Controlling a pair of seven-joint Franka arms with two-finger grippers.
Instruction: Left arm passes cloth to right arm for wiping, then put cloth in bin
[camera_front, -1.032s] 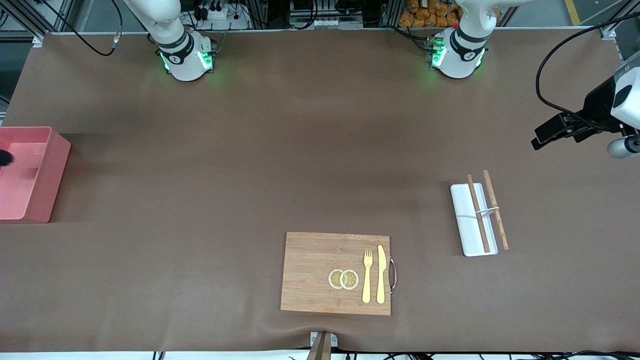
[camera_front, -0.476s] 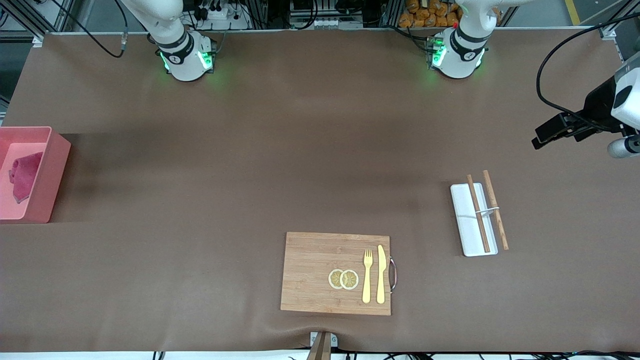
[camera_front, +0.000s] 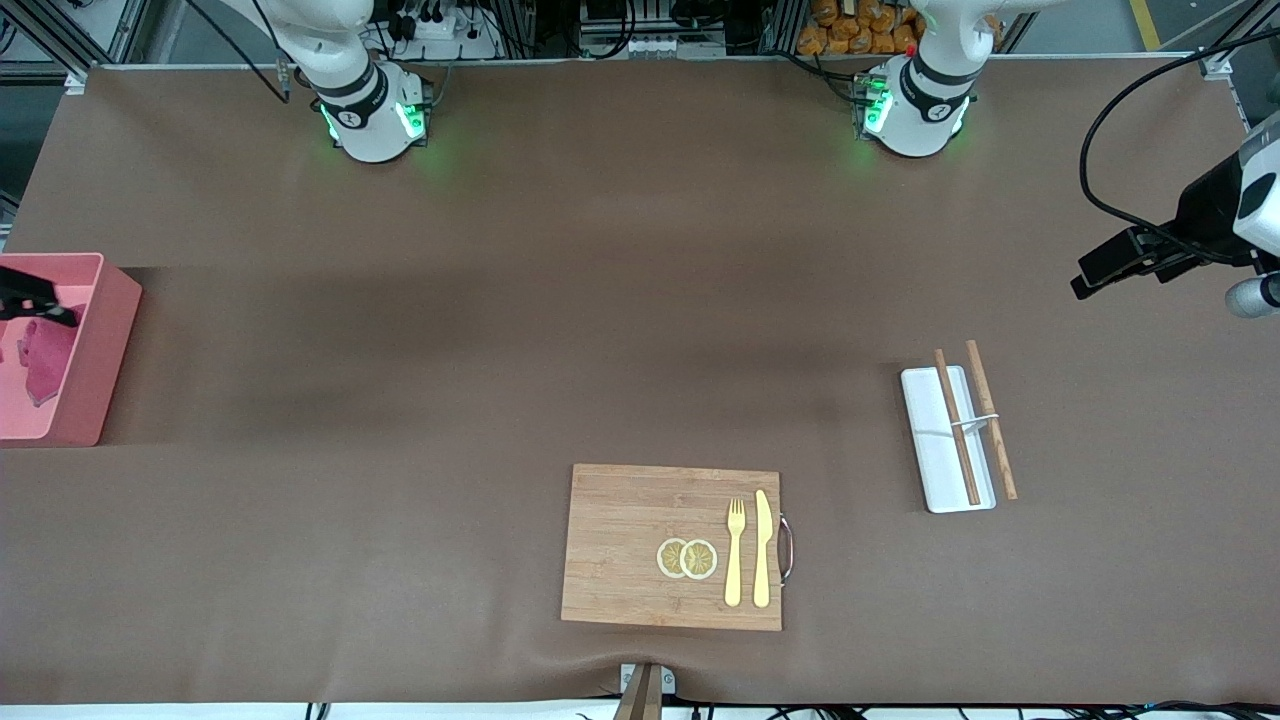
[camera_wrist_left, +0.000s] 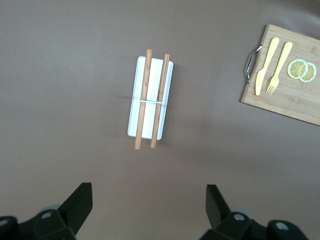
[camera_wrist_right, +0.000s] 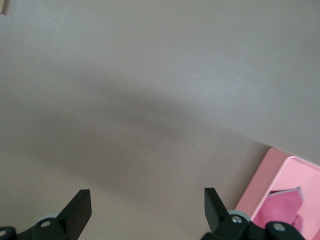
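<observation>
The magenta cloth (camera_front: 45, 360) lies crumpled in the pink bin (camera_front: 100, 350) at the right arm's end of the table. It also shows in the right wrist view (camera_wrist_right: 282, 210), inside the bin (camera_wrist_right: 265, 180). My right gripper (camera_front: 45, 300) is open and empty over the bin's edge, above the cloth; its own view shows it (camera_wrist_right: 147, 210) over bare table beside the bin. My left gripper (camera_front: 1090, 278) waits open and empty in the air at the left arm's end; its own view shows the white tray and the cutting board on the table.
A white tray (camera_front: 945, 440) with two wooden chopsticks (camera_front: 975, 420) lies toward the left arm's end, also in the left wrist view (camera_wrist_left: 150, 97). A wooden cutting board (camera_front: 640, 545) with lemon slices, a yellow fork and a knife lies near the front edge.
The cloth came to rest in the bin. The right gripper left the view, then came back over the bin's edge. The left gripper drifted slightly toward its end of the table.
</observation>
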